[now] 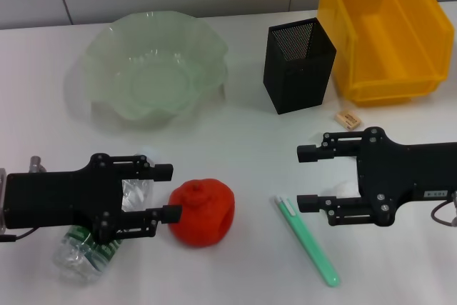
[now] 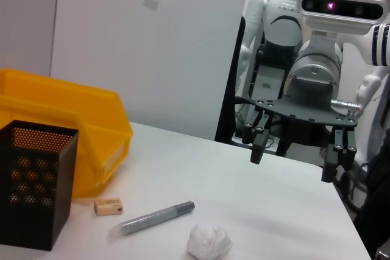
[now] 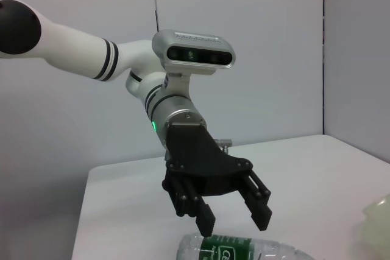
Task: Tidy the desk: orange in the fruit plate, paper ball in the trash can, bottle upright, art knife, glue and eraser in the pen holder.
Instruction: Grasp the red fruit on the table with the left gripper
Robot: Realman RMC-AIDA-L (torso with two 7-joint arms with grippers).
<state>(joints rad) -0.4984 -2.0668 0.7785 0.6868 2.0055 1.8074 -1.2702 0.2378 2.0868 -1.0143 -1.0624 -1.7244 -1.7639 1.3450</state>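
Bench: white; your left end effector (image 1: 170, 192) hung part open, empty, beside the orange (image 1: 202, 212).
Bottle (image 1: 89, 248): lying beneath it.
Right end effector (image 1: 308, 177): open, empty.
Risk: you could nudge the orange rolling.

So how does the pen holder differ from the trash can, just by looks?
The pen holder is black metal mesh; the trash can is solid bright-yellow plastic. The pen holder is tall, narrow and square, while the trash can is much wider with sloped sides. The pen holder stands nearer the desk's middle, the trash can at its right back corner. Both stand upright, open-topped, side by side.
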